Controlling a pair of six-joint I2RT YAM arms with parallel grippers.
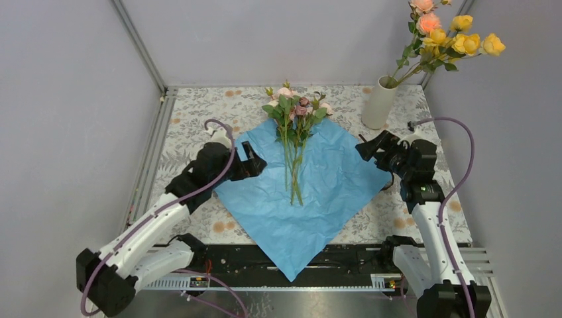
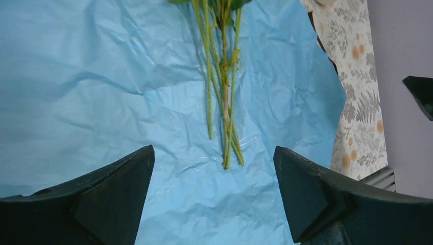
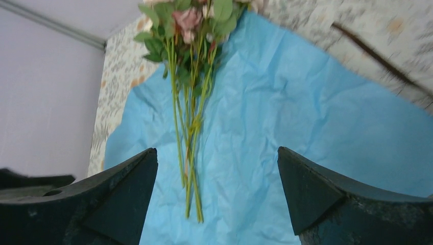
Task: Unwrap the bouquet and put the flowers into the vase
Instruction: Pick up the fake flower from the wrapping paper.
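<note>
The blue paper (image 1: 331, 179) lies opened flat on the counter (image 1: 199, 112) as a crinkled diamond, one corner pointing far and the near corner reaching past the floral cloth (image 1: 431, 212) onto the dark rail (image 1: 344, 258) between the arm bases. On it, along the middle, lie the flowers (image 1: 293, 126): a small bunch of pink and cream heads with green leaves at the far corner of the paper, the thin green stems running toward the near side and ending about mid-sheet. The stems rest close together, some crossing, loose on the paper with nothing around them. The vase (image 1: 379, 103) stands upright at the far right of the counter, just off the right far edge of the paper and well apart from the bunch; yellow and peach roses (image 1: 457, 40) are in it, leaning out to the right. The left claw (image 1: 254, 161) hangs at the left corner of the paper, its jaws apart and gripping nothing; from its wrist camera the stem ends show between the two fingers, below them. The right claw (image 1: 368, 146) hangs at the right corner of the paper, near the vase, jaws likewise apart and holding nothing. In the right wrist view a dark thin strip (image 3: 378, 56) lies on the cloth beyond the paper, too blurred to tell what it is.
</note>
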